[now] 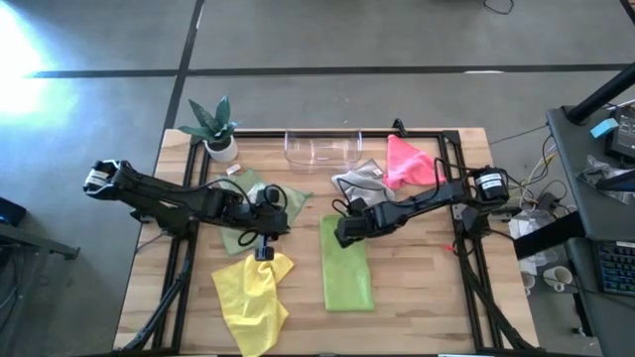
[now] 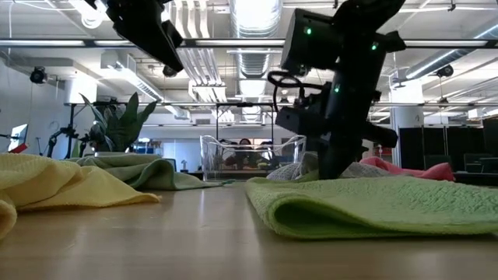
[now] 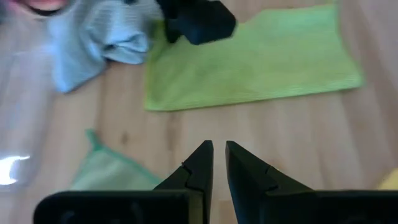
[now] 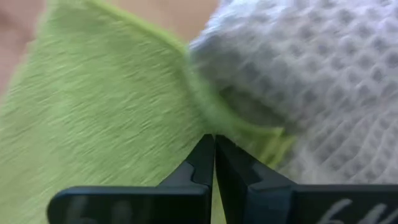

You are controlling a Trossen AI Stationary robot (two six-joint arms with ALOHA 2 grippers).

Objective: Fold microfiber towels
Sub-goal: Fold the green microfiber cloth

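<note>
**High view: lime towel lies folded, both arms over mid-table**

Nearest the front edge of the wooden table lies the yellow towel, rumpled, on the left. Just beside it to the right, the lime green towel sits folded into a long strip. The right gripper is down at that strip's far end; from its wrist camera the fingers look pressed together right at the lime edge, next to the grey towel, and I can't tell if any cloth is pinched between them. The left gripper hovers above the yellow towel's far corner, its fingers nearly closed with only a thin gap, holding nothing. Under the left arm the pale sage green towel spreads loosely. Farther back lie the grey heap and the pink towel, then a clear plastic tray and a small potted plant at the far edge.
</note>
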